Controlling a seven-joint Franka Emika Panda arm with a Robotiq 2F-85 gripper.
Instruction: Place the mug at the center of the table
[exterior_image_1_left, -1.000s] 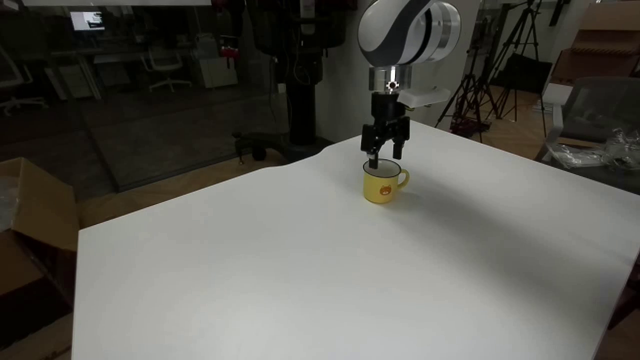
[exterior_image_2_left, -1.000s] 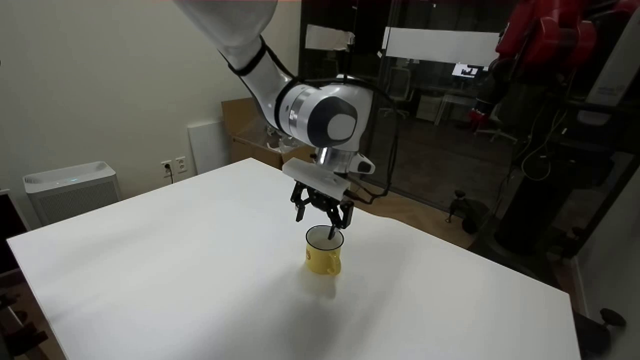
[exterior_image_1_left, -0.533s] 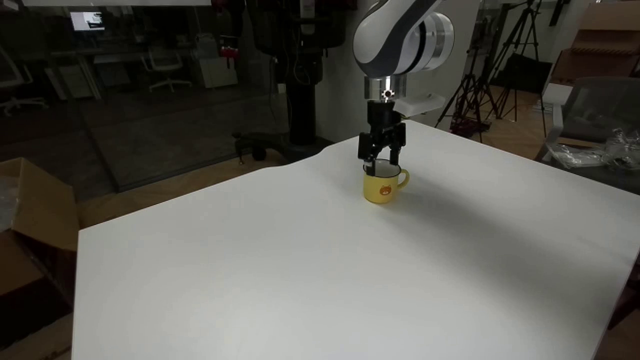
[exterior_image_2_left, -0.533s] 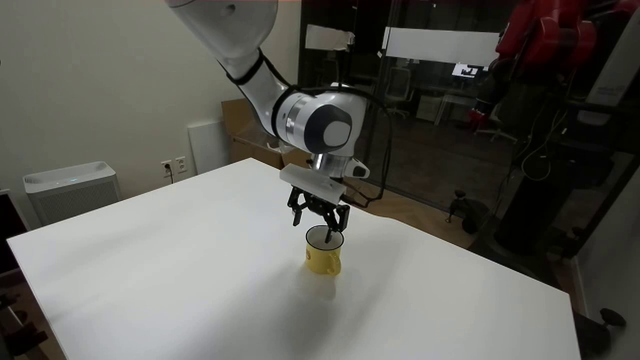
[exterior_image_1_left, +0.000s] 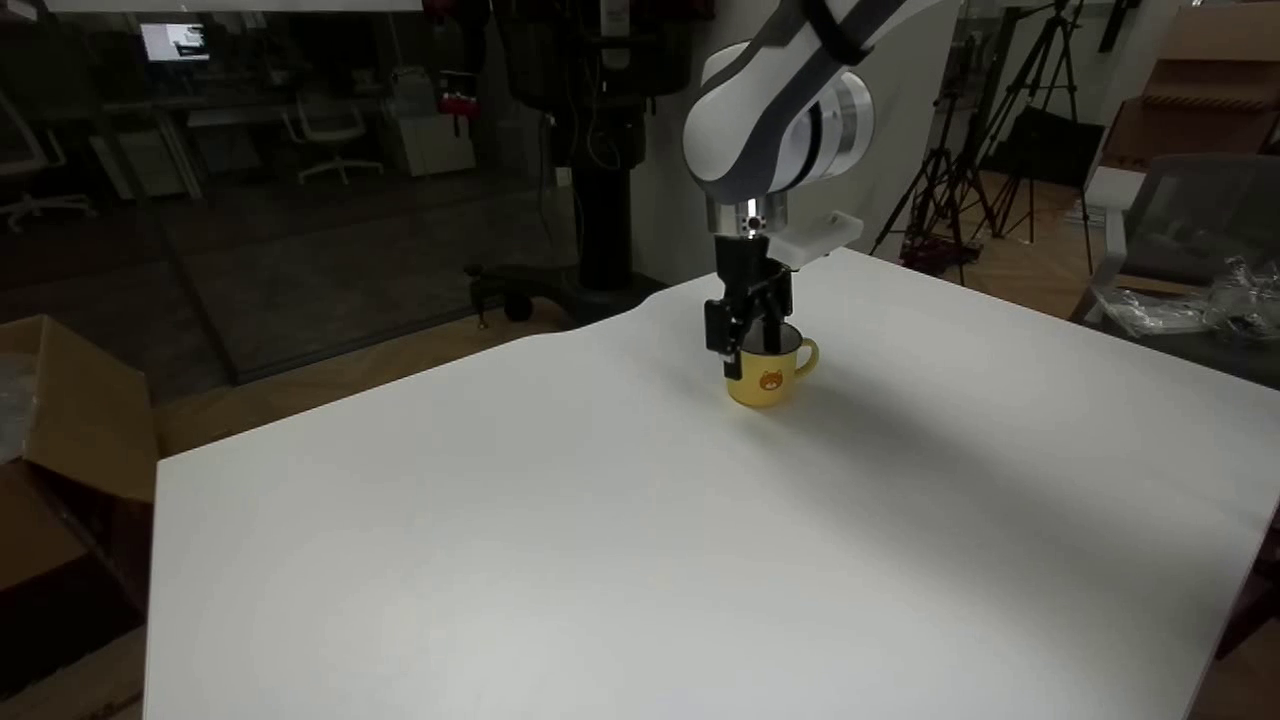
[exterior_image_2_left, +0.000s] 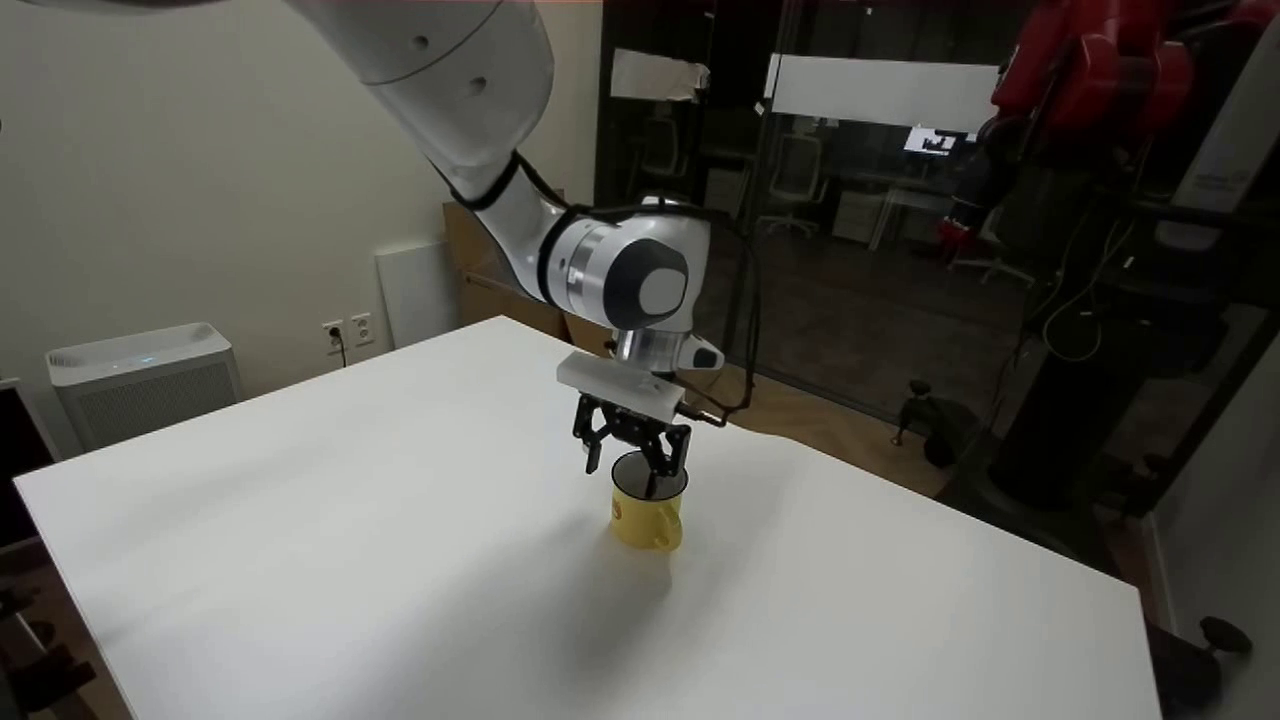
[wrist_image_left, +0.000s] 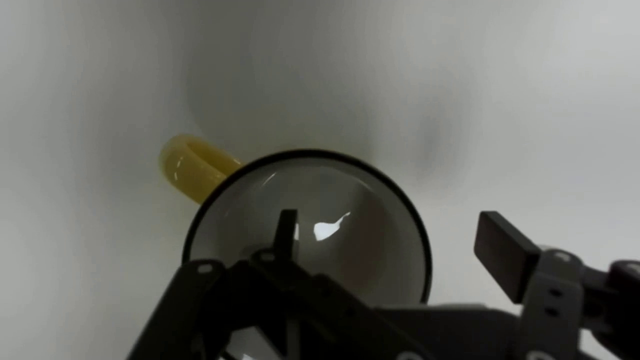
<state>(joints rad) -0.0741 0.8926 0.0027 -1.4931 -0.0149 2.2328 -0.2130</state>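
The yellow mug stands upright on the white table in both exterior views (exterior_image_1_left: 762, 388) (exterior_image_2_left: 638, 522). Its dark-edged rim and pale inside fill the middle of the wrist view (wrist_image_left: 320, 187), with the loop handle at upper left. My gripper is open in both exterior views (exterior_image_1_left: 752, 358) (exterior_image_2_left: 622, 478). It straddles the mug's wall: one finger reaches down inside the opening and the other is outside. In the wrist view the gripper (wrist_image_left: 390, 225) shows a wide gap between its fingers, with the rim between them. The white table (exterior_image_1_left: 560, 520) lies under the mug.
A cardboard box (exterior_image_1_left: 90, 420) stands beside the table. A dark wheeled stand (exterior_image_1_left: 600, 220) is just beyond the table's edge. A grey chair (exterior_image_1_left: 1200, 230) and tripods (exterior_image_1_left: 945, 190) stand off the table. A white air purifier (exterior_image_2_left: 145, 375) is by the wall.
The arm has come down, and the gripper has gone from just above the rim to around the mug's wall. The mug has not moved. The fingers have stayed apart.
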